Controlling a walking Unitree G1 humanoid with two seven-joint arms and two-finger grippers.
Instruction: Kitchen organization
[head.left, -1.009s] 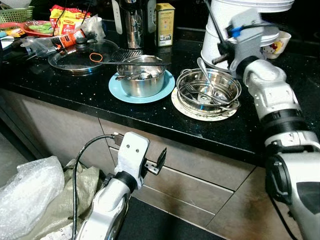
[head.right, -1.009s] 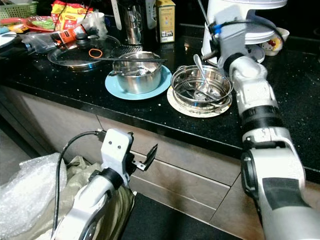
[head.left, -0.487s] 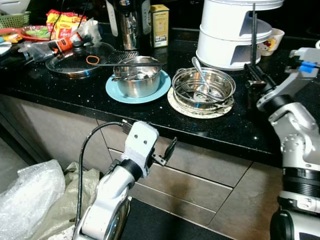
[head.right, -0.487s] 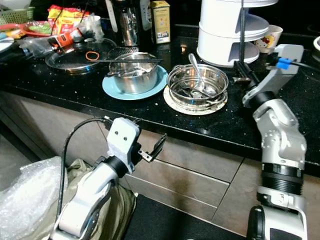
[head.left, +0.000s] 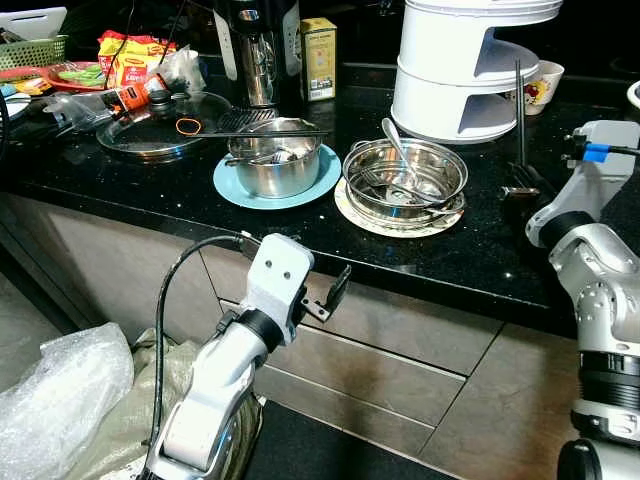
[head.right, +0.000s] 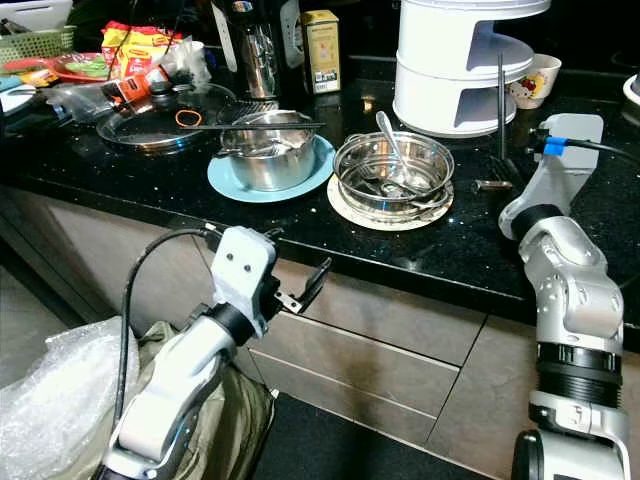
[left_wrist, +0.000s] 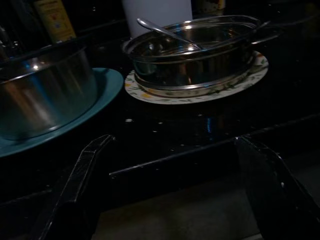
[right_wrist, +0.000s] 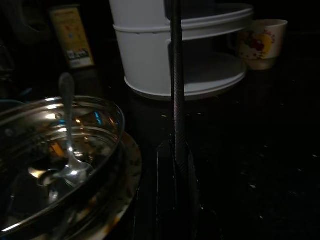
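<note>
Here the right tool (head.left: 507, 178), closed on a thin black stick, stands right of the steel bowl (head.left: 405, 180) on the counter (head.left: 480, 255).

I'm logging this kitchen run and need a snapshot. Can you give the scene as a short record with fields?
surface: black countertop
left gripper: open, in front of the counter edge
right gripper: above the counter, right of the steel bowl
steel bowl: on a patterned plate, spoon inside
steel pot: on a blue plate
behind: white tiered container
</note>
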